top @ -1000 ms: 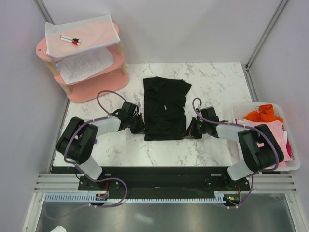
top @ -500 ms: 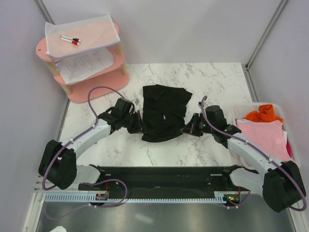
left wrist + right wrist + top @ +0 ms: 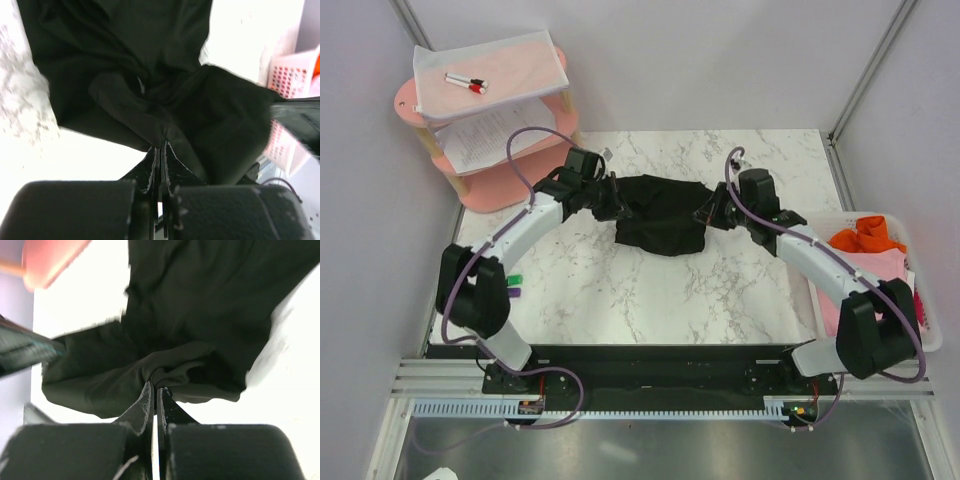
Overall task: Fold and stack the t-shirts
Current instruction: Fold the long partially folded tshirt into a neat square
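The black t-shirt [image 3: 665, 212] is lifted at its near edge and hangs bunched between both grippers at the far middle of the marble table [image 3: 650, 300]. My left gripper [image 3: 617, 205] is shut on its left edge; the cloth [image 3: 150, 95] runs from the closed fingertips [image 3: 150, 167]. My right gripper [image 3: 708, 213] is shut on its right edge, with the cloth [image 3: 200, 305] pinched at the tips [image 3: 146, 402]. The orange t-shirt [image 3: 860, 234] and the pink t-shirt [image 3: 890, 268] lie in the white basket [image 3: 932, 335] at the right.
A pink three-tier shelf [image 3: 485, 115] stands at the far left with printed paper sheets [image 3: 495, 135], a mesh pouch and a marker [image 3: 465, 83]. The white basket also shows in the left wrist view [image 3: 287, 80]. Cage posts and walls close in both sides.
Both grippers have carried the shirt's near edge up and toward the far side of the table. The flat shirt is now folding over and bunched between them.
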Available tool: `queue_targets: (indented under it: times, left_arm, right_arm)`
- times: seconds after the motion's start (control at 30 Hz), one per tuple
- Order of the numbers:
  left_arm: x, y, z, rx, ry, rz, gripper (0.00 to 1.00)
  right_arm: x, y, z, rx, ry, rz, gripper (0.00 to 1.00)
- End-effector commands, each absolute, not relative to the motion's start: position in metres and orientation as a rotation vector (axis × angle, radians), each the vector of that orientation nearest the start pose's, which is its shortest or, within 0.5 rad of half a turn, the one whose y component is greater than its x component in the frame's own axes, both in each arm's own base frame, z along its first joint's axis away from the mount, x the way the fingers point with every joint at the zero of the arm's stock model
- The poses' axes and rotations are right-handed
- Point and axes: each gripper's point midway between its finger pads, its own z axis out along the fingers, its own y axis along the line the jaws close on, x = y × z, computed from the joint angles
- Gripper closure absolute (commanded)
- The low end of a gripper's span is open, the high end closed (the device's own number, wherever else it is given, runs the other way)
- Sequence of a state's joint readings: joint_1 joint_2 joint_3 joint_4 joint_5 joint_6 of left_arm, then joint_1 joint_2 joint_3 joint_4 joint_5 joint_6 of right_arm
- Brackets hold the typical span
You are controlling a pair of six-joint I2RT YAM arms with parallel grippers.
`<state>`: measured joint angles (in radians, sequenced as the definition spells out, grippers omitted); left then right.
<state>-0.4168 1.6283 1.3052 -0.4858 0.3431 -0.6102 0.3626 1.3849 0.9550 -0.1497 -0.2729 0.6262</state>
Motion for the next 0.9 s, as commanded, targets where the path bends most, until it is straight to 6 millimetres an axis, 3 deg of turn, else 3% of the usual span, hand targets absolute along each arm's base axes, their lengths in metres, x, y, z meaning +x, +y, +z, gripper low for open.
queue_targets:
  times: [0.0, 0.03, 0.07, 0.3, 0.47, 0.6, 0.67, 0.7, 0.73, 0.83, 0.87]
  left_arm:
    - [0.381, -0.25, 0.168, -0.022, 2.488, -0.89, 0.98]
    - [0.389, -0.251, 0.173, -0.02, 2.472, -0.891, 0.98]
    - [0.395, -0.25, 0.164, -0.026, 2.489, -0.891, 0.98]
    - [0.44, -0.243, 0.163, -0.068, 2.464, -0.913, 0.98]
    - [0.466, -0.235, 0.151, -0.093, 2.48, -0.955, 0.98]
    - [0.488, -0.236, 0.143, -0.104, 2.478, -1.008, 0.98]
    - [0.496, -0.239, 0.133, -0.091, 2.488, -1.03, 0.86]
    - [0.503, -0.24, 0.139, -0.072, 2.464, -1.042, 0.78]
    - [0.505, -0.24, 0.134, -0.059, 2.468, -1.047, 0.51]
    - [0.511, -0.235, 0.142, -0.047, 2.442, -0.994, 0.22]
    - [0.511, -0.233, 0.154, -0.037, 2.417, -0.977, 0.19]
  right_arm:
    - [0.403, 0.196, 0.201, 0.127, 2.097, 0.778, 1.0]
    - [0.411, 0.197, 0.207, 0.124, 2.079, 0.779, 1.0]
    - [0.42, 0.198, 0.199, 0.129, 2.088, 0.775, 1.0]
    - [0.47, 0.208, 0.18, 0.133, 2.089, 0.788, 0.99]
    - [0.505, 0.217, 0.157, 0.154, 2.107, 0.809, 0.99]
    - [0.529, 0.21, 0.137, 0.225, 2.126, 0.811, 0.99]
    - [0.538, 0.206, 0.131, 0.256, 2.126, 0.796, 0.99]
    - [0.542, 0.203, 0.131, 0.271, 2.121, 0.783, 0.98]
    - [0.55, 0.199, 0.13, 0.294, 2.109, 0.754, 0.98]
    - [0.568, 0.191, 0.13, 0.343, 2.079, 0.7, 0.98]
    - [0.574, 0.187, 0.131, 0.364, 2.069, 0.692, 0.96]
